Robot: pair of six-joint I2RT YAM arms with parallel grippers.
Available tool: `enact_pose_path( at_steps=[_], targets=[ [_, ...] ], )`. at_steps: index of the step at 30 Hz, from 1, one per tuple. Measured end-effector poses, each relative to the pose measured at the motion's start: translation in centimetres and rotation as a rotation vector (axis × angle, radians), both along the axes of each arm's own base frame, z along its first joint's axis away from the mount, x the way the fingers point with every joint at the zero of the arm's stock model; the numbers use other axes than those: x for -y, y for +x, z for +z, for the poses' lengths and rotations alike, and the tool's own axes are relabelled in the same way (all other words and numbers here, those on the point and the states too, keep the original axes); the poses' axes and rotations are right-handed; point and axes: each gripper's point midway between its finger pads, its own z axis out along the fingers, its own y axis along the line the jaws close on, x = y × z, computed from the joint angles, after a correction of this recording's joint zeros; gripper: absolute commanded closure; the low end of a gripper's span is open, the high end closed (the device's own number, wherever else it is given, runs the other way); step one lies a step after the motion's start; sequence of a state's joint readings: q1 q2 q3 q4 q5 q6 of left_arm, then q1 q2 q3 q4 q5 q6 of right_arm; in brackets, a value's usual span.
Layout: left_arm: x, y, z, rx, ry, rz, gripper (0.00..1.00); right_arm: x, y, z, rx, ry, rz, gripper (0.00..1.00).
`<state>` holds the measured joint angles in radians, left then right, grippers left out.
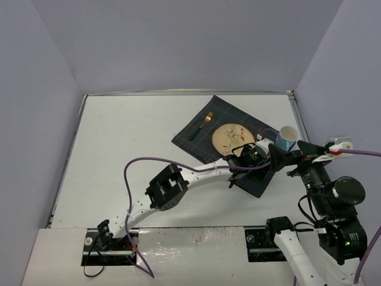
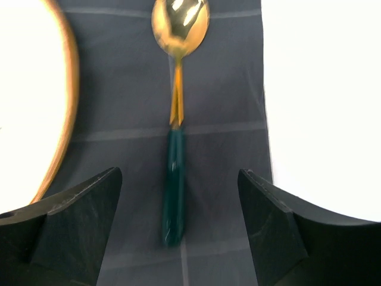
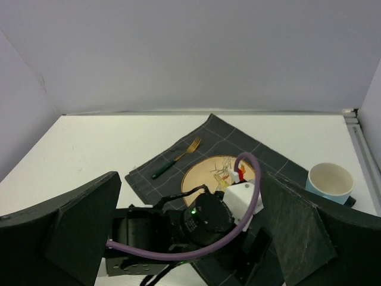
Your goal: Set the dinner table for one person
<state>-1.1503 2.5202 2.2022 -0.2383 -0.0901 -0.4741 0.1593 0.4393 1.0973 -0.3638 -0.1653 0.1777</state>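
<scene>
gold spoon (image 2: 176,131) lies on the dark cloth (image 2: 226,89) beneath the spread left claw (image 2: 178,173), right claw (image 3: 190,176) likewise spread.

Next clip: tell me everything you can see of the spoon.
The spoon has a shiny gold bowl and neck that look like polished metal, and a dark green handle. It lies flat on the grey checked cloth, its bowl pointing away from the left wrist camera. In that view it sits to the right of the gold-rimmed plate, apart from it. The left gripper straddles the handle with jaws open and clear of it. The top view does not show the spoon.
</scene>
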Motion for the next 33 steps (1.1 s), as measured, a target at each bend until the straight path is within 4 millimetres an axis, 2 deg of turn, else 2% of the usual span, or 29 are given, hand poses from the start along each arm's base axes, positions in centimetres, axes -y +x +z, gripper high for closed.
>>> enact_pose_path(
  at_steps=[2,7,10,14,15,18,21,23,26,28,30,33],
  targets=[
    [-0.9,-0.4,1.4,0.001,-0.001,0.002,0.17,0.3,-0.4,1.1,0.024,-0.007,-0.011,0.00],
    [-3.9,-1.0,7.8,0.055,-0.056,0.026,0.03,1.1,-2.0,4.3,0.110,-0.021,-0.040,0.00],
    [-6.7,-1.1,11.8,0.111,-0.083,0.066,0.03,1.8,-2.5,4.9,0.135,-0.033,-0.073,0.00],
    [-12.1,-1.3,15.8,0.174,-0.093,0.142,0.03,2.9,-2.8,4.7,0.141,-0.056,-0.123,0.00],
    [-13.8,-1.1,16.5,0.192,-0.094,0.169,0.03,3.1,-2.9,4.5,0.143,-0.061,-0.138,0.00],
    [-20.5,-0.4,18.1,0.248,-0.059,0.278,0.03,4.0,-3.2,3.8,0.143,-0.073,-0.181,0.00],
    [-28.2,0.5,19.6,0.307,-0.015,0.414,0.03,4.8,-3.8,2.9,0.142,-0.084,-0.218,0.00],
    [-33.5,1.2,21.3,0.357,-0.013,0.524,0.03,5.4,-4.0,2.2,0.141,-0.088,-0.247,0.00],
    [-40.8,0.8,23.2,0.426,-0.008,0.672,0.03,6.3,-4.3,0.9,0.132,-0.103,-0.290,0.00],
    [-44.5,0.0,23.8,0.468,-0.001,0.742,0.03,6.6,-4.3,0.0,0.124,-0.113,-0.309,0.00],
    [-47.4,-1.1,23.8,0.499,0.024,0.790,0.03,6.9,-4.2,-1.0,0.110,-0.125,-0.324,0.00],
    [-50.6,-2.6,23.9,0.538,0.052,0.840,0.03,7.3,-4.2,-2.1,0.096,-0.133,-0.347,0.00]
  ],
)
